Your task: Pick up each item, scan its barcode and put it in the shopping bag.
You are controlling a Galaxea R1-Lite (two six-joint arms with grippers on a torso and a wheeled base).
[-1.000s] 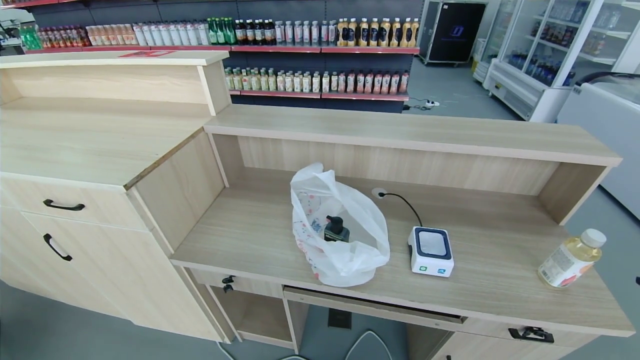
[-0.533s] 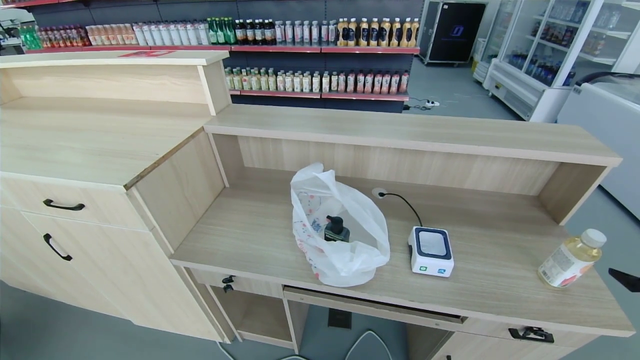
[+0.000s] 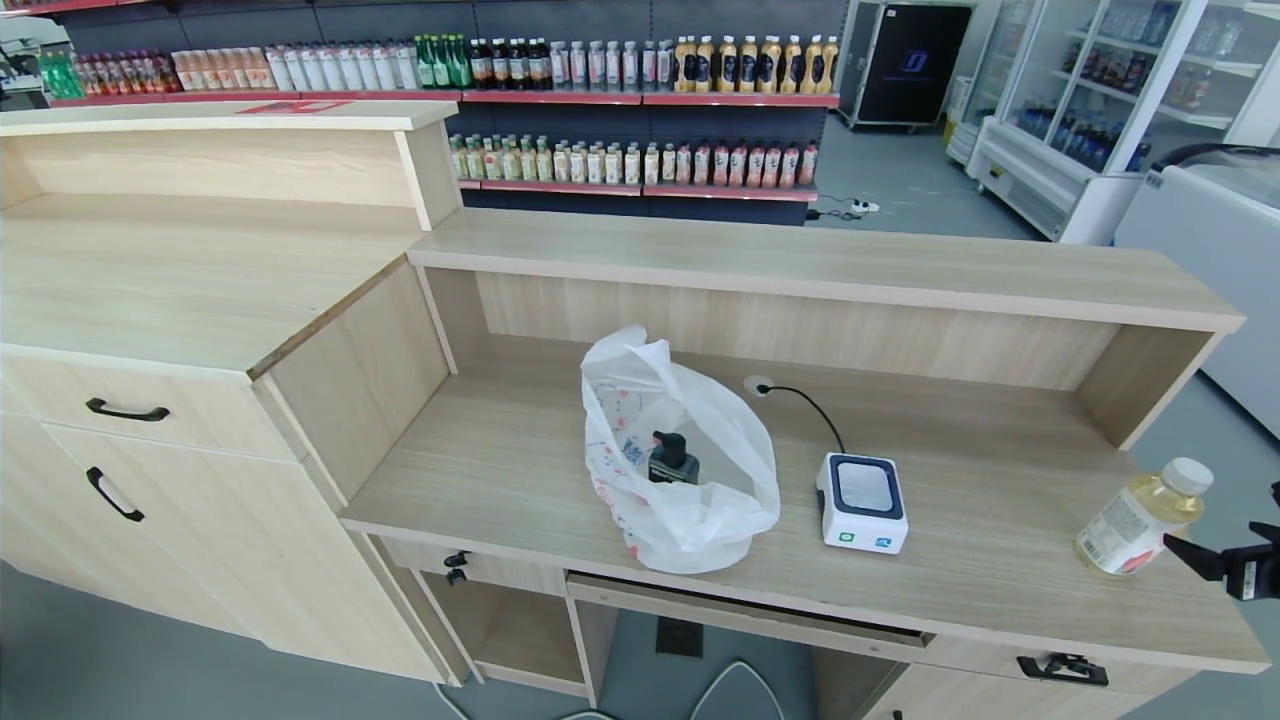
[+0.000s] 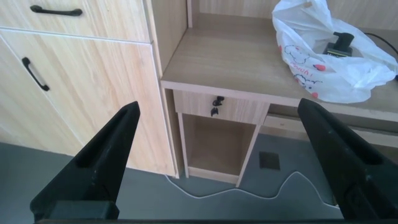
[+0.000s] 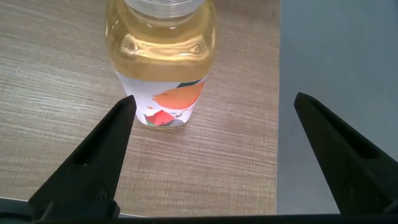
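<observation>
Pickup of the second item looks to be the step in hand. In the head view a clear plastic bottle of yellow liquid with a white cap and an orange-and-white label (image 3: 1140, 520) stands upright at the right end of the pale wooden bench (image 3: 500, 470), close to its near edge. The black right end effector (image 3: 1222, 565) sits just right of the bottle, apart from it and cut off by the frame edge. Well to the left, the white translucent plastic shopping bag (image 3: 690, 520) stands open with a dark pump-top bottle (image 3: 672, 460) already inside. The white box-shaped barcode scanner with a dark-rimmed window (image 3: 862, 500) lies just right of the bag. In the left wrist view the left end effector (image 4: 217, 109) is spread wide and holds nothing, raised well above the bench's near left corner, with the bag on the bench beyond it. In the right wrist view the right fingers are also wide apart and empty, with the bottle beyond their tips and nearer one finger than the other. My judgement is that the next move calls for centring on the bottle and advancing before closing. The bottle stands near the edge and could tip. Its cap is cut off in that view, no barcode can be made out, and the bag's folds veil whatever else it holds.
</observation>
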